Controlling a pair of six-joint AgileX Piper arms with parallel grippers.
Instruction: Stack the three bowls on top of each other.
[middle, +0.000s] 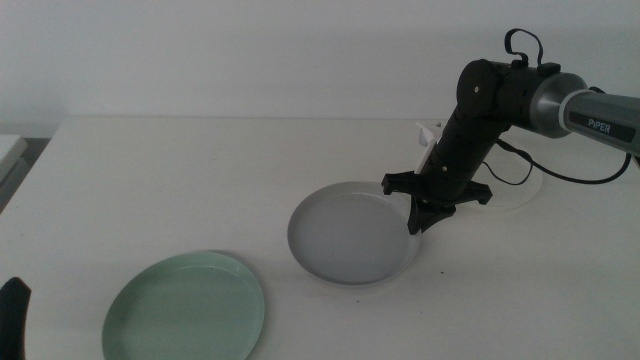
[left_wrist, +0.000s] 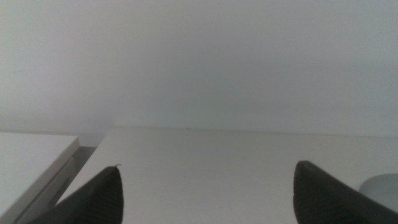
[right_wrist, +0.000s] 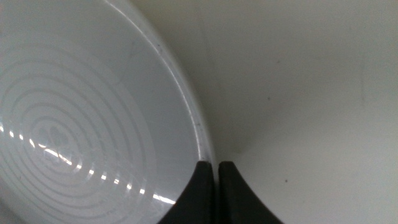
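A grey bowl (middle: 350, 236) is in the middle of the table in the middle view, tilted with its right rim raised. My right gripper (middle: 418, 222) is shut on that rim. The right wrist view shows the jaws (right_wrist: 216, 167) pinched together on the edge of the grey bowl (right_wrist: 87, 118). A pale mint green bowl (middle: 186, 306) lies flat at the front left. A white bowl (middle: 528, 197) lies on the table behind the right arm, mostly hidden. My left gripper (middle: 12, 305) waits at the bottom left edge, open and empty (left_wrist: 208, 193).
A small white part is mounted on the right arm. A black cable (middle: 520, 178) trails from the arm over the white bowl. A second white surface (middle: 10, 150) adjoins the table's left edge, with a gap between them.
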